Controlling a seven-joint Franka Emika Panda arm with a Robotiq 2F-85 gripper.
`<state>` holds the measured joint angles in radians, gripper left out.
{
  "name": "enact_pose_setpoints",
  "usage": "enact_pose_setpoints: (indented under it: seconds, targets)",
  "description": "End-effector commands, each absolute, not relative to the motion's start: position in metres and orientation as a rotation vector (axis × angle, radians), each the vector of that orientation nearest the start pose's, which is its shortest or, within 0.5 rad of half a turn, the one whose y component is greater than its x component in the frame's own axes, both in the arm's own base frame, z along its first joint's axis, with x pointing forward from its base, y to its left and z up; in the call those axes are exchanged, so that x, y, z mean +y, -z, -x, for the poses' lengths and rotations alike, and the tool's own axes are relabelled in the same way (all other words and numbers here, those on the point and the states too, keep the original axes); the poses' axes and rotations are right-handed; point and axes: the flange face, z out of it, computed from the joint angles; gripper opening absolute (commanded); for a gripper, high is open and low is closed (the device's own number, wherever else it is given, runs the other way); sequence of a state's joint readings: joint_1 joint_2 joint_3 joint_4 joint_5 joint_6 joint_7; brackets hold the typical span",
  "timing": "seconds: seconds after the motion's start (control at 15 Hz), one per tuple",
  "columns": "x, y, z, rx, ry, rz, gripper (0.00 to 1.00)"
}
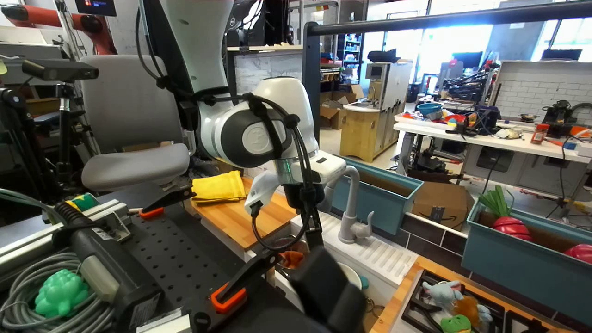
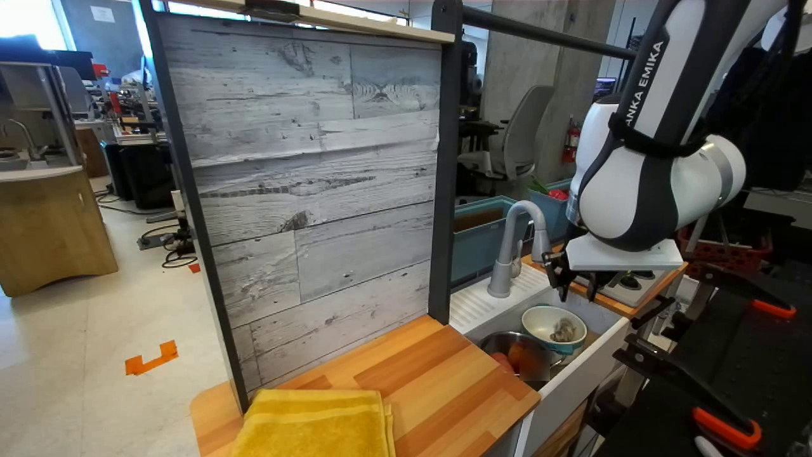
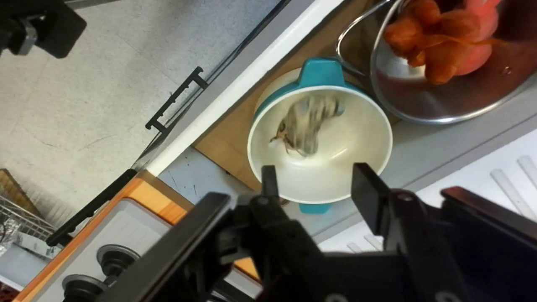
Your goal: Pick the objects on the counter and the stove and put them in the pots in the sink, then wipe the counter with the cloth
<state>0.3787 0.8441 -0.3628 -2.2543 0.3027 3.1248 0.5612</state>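
Observation:
My gripper is open and empty above a cream pot with teal handles in the sink. A striped, blurred plush toy lies in that pot. A metal pot beside it holds orange and red items. In an exterior view, the gripper hangs over the sink near the cream pot. A folded yellow cloth lies on the wooden counter. On the stove sit grey-blue, brown and green plush toys.
A grey faucet stands behind the sink, close to the gripper. Teal bins line the back edge. A wood-patterned panel borders the counter. A black table with orange-handled clamps stands along the front.

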Motion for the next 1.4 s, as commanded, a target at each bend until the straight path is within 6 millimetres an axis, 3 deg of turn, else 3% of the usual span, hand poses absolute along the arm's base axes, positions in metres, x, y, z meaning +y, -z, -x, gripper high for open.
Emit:
enact_pose_setpoints:
  seconds: [0.0, 0.2, 0.4, 0.6, 0.8, 1.0, 1.07, 1.13, 1.33]
  targets:
    - [-0.051, -0.052, -0.494, 1.211, 0.430, 3.083, 0.81]
    - [-0.044, -0.059, -0.480, 1.173, 0.282, 3.100, 0.99]
    - [-0.050, -0.077, -0.451, 1.069, 0.003, 3.204, 1.00]
    - [-0.072, -0.096, -0.428, 0.995, -0.188, 3.336, 1.00]
    - [-0.100, -0.127, -0.420, 1.004, -0.159, 3.332, 1.00]
    - [-0.132, -0.161, -0.416, 1.066, -0.068, 3.218, 1.00]
    - [-0.134, -0.173, -0.419, 1.063, -0.044, 3.157, 1.00]
    - [-0.129, -0.143, -0.425, 1.081, -0.085, 3.257, 1.00]
    - [-0.143, -0.168, -0.424, 1.092, -0.025, 3.174, 1.00]
